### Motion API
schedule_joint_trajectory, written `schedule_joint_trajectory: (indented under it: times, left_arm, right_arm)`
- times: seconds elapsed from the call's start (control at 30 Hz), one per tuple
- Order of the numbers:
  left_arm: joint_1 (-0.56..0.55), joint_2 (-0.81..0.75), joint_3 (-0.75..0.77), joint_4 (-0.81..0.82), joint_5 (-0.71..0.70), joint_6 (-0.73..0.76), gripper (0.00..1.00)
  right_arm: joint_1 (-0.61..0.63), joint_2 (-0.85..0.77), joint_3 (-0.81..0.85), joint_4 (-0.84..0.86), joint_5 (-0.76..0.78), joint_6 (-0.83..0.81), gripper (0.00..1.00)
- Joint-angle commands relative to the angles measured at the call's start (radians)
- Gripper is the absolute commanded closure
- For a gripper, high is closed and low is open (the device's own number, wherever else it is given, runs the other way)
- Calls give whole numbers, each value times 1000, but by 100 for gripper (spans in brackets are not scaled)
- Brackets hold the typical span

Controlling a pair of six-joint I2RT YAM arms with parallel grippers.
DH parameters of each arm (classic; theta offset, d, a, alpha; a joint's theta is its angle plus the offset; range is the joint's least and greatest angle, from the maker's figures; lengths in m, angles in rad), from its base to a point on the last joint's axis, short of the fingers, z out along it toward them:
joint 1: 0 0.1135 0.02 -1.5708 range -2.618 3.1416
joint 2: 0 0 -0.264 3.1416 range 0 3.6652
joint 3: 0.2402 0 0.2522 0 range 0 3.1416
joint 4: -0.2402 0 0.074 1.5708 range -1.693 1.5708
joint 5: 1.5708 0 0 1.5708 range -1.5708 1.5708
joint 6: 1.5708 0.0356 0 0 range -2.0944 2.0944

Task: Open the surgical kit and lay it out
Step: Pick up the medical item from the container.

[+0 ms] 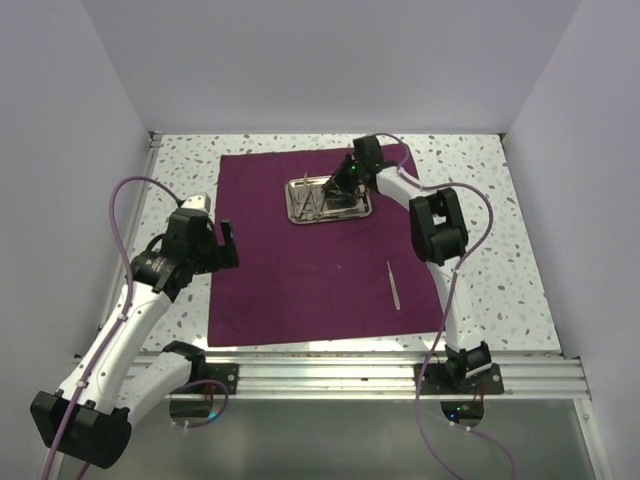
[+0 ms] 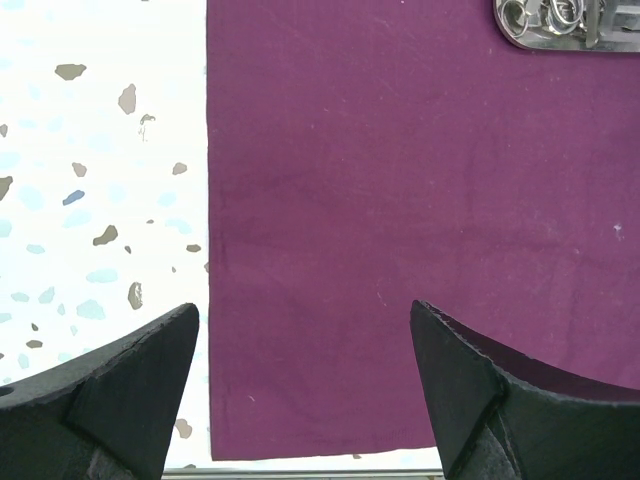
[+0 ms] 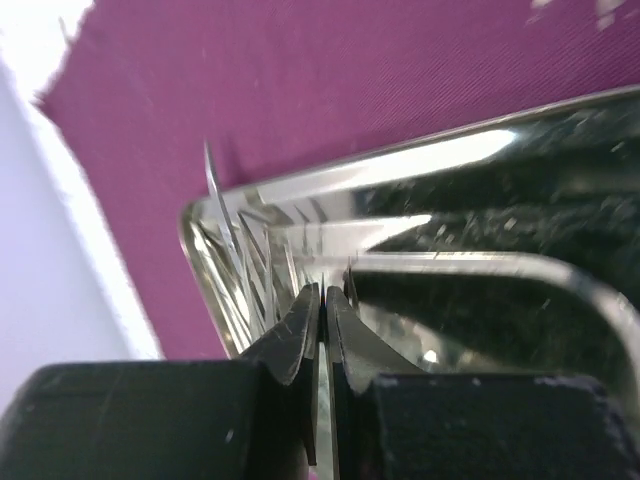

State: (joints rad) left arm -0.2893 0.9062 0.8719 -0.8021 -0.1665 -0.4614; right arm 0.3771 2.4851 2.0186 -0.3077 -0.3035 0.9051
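Right jaws are pinched shut down in the tray point(image 1: 330, 218) on the cloth point(image 1: 300, 290), seemingly on a thin tool point(image 3: 323, 400). Left jaws gape wide, empty. Lift straight up, slowly, so nothing else snags.

Cut off by the left wrist view's top edge: steel tray point(image 2: 560, 38), only near rim and some ring handles point(image 2: 515, 12) showing. Blurred at close range in the right wrist view: instruments point(image 3: 228, 215), kinds impossible to tell. Hidden from above behind the right gripper point(image 1: 337, 188): tray's far right corner.
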Motion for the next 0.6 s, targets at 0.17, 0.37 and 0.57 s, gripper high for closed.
schedule_joint_trajectory:
  times: [0.17,0.37,0.57]
  left_arm:
    - [-4,-20,1,3,-33,-20,9]
    - [-5,-20,1,4,-31,-22,10]
    - [-4,-20,1,6,-30,-20,9]
  right_arm:
    - [-66,-25,-150,464,-207,342,100]
    - [-86,-48,-193,567,-278,393,100]
    - [-83,-208,-181,333,-292,146,100]
